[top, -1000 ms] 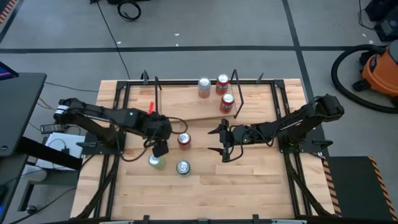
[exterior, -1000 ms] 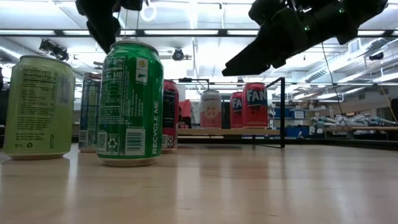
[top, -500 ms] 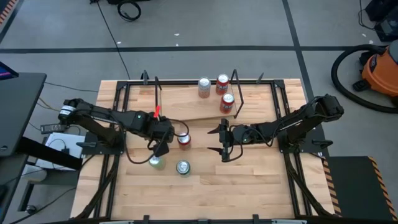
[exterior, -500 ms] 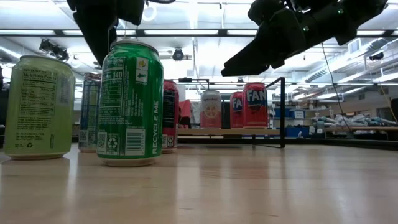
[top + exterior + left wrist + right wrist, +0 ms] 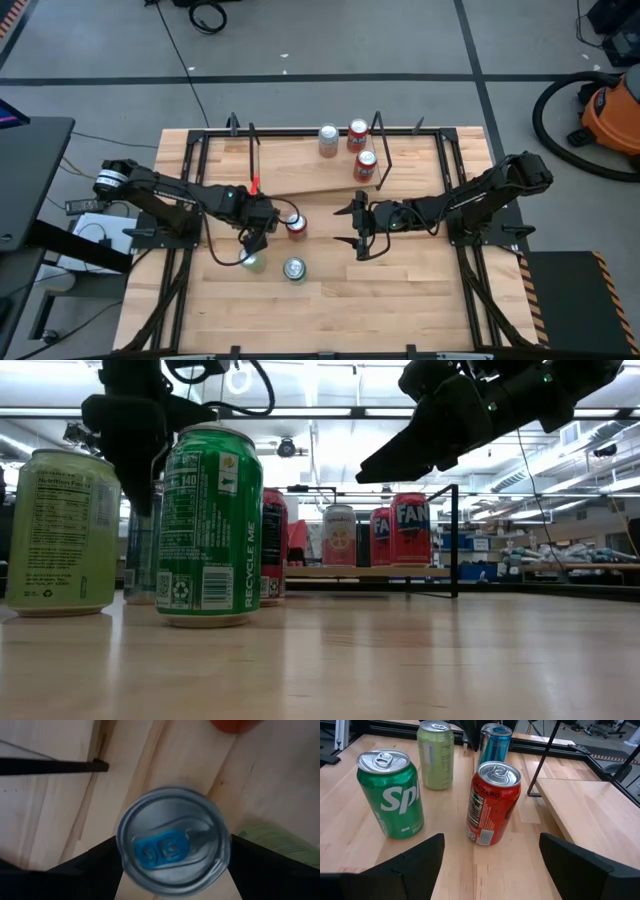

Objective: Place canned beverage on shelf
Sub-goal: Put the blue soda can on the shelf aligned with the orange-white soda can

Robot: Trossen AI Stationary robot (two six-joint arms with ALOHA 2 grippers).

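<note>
While the shelf [image 5: 300, 178] is sitting at the far side of the table with three cans [image 5: 357, 133] already on it, the left arm is making the news. The left gripper [image 5: 256, 232] has swung away from above the pale green can [image 5: 252, 262] and is now coming down over the blue can [image 5: 172, 850]. That can is standing on the tabletop in front of the shelf, just beside the red can [image 5: 296, 225]. The fingers are spread wide, straddling the lid and not yet squeezing, as far as I can judge. It is looking like a fresh pick lining up, with the closing to come. The right gripper [image 5: 358, 232] is hanging mid-table, fingers apart, unmoved and waiting.
</note>
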